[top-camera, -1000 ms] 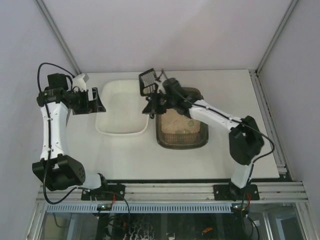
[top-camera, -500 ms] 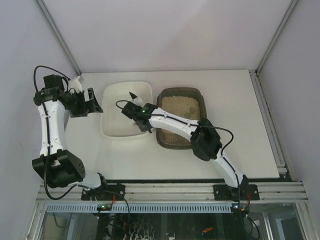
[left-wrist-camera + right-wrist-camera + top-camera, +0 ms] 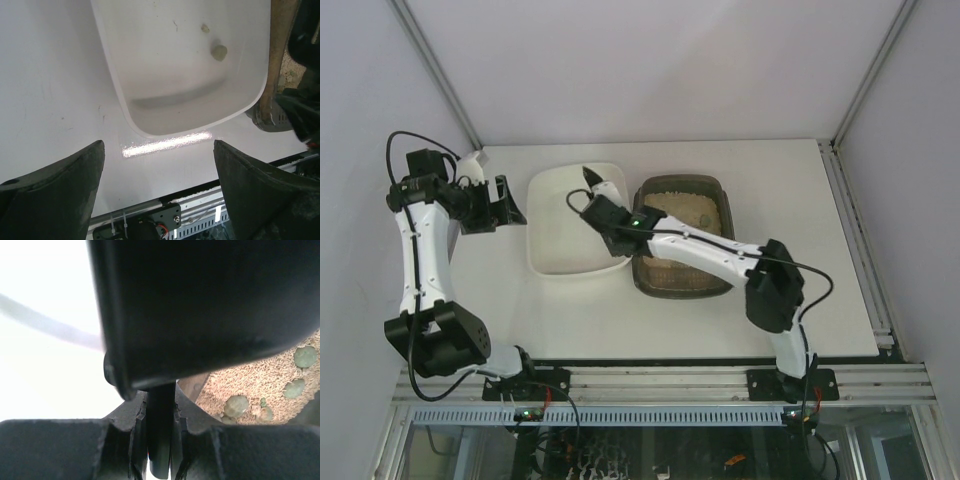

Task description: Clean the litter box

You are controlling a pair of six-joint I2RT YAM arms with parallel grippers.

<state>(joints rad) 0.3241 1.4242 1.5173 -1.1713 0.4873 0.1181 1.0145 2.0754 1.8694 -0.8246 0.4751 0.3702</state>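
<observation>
Flanking one litter box (image 3: 685, 181), one tray (image 3: 555, 232)

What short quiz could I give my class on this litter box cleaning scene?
1. True or false: the left fingers stand open, holding nothing.
2. The right fingers are shut on: A) a black scoop, B) a brush, C) a cloth?
3. Over which container does the scoop hang?
Key: 1 true; 2 A; 3 the white tray.
</observation>
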